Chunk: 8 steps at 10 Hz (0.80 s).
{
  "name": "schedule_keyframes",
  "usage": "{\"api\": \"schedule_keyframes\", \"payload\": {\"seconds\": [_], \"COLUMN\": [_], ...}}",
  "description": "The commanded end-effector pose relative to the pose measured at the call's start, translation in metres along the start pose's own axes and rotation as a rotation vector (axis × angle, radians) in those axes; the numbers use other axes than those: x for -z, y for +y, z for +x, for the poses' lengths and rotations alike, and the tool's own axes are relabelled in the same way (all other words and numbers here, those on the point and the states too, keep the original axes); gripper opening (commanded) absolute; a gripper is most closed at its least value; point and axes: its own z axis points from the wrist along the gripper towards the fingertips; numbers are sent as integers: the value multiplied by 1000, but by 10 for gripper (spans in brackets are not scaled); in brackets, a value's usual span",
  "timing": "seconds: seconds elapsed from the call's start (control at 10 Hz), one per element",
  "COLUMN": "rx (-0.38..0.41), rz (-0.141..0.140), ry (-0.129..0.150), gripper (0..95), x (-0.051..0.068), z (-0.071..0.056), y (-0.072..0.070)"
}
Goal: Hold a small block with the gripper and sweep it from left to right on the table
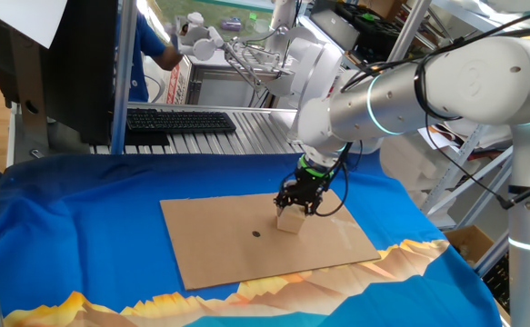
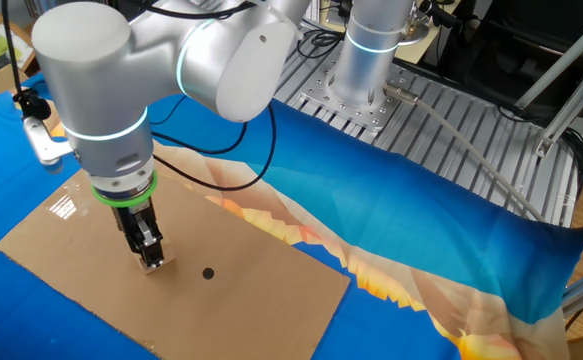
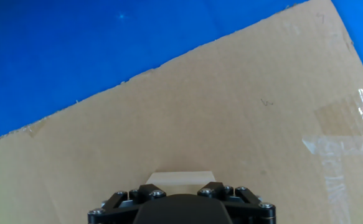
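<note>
- Gripper [image 1: 294, 211] pointing straight down, jaws clamped on small block [image 1: 289, 220]
- Block resting on cardboard sheet [image 1: 219, 241] of table [image 1: 83, 227], near dark dot [image 1: 255, 233]

Two fixed cameras face the cardboard sheet [image 1: 265, 238] from opposite sides of the table [image 1: 83, 227], sharing it, while the hand camera looks down close above it.

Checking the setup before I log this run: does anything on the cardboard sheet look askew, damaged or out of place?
Nothing stands out. The cardboard sheet lies flat, and the small block sits squarely on it between the gripper jaws.
</note>
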Motion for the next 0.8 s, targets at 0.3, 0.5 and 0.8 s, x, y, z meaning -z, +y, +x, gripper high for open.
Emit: {"api": "schedule_keyframes", "payload": {"seconds": [0.3,0.5,0.8], "rx": [2,3,6], "rz": [-4,-18,-12], "ry": [6,10,9], "gripper": [190,190,190], "x": [0,-1,-1], "z": [5,5,5], "y": [2,2,2]}}
